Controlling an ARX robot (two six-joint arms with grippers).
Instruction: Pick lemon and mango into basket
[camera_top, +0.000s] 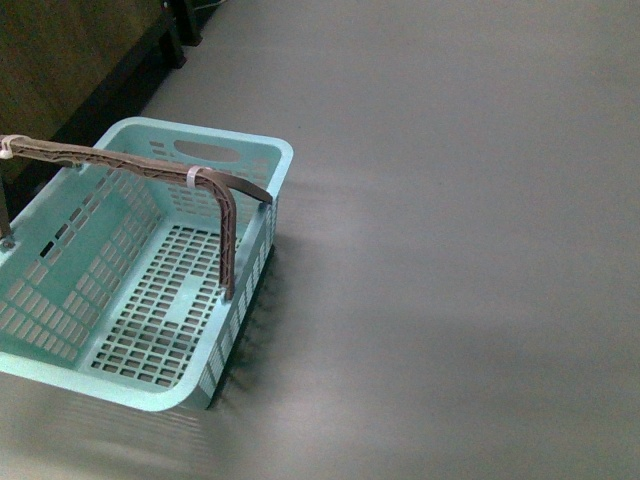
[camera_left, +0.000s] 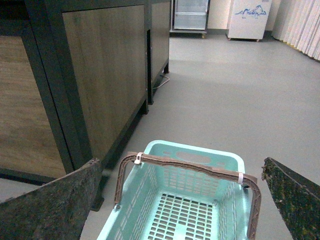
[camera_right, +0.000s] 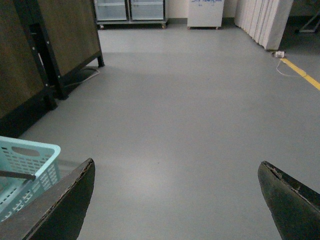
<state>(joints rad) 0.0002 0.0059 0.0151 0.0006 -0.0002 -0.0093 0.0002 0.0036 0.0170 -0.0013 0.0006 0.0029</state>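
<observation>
The pale teal basket (camera_top: 255, 160) stands on the grey floor at the left of the front view, empty, with its brown handles (camera_top: 140, 165) raised. It also shows in the left wrist view (camera_left: 200, 150) and partly in the right wrist view (camera_right: 47, 150). My left gripper (camera_left: 182, 200) is open and empty, above the basket. My right gripper (camera_right: 175, 200) is open and empty, over bare floor beside the basket. The lemon and the mango are out of view. Neither arm shows in the front view.
A wooden cabinet with dark frame (camera_left: 100, 75) stands just beyond the basket; it also shows in the front view (camera_top: 70, 60). Glass-door fridges (camera_left: 190, 15), a white chest (camera_right: 205, 12) and curtains (camera_right: 262, 20) stand far off. A yellow floor line (camera_right: 302, 75) runs there.
</observation>
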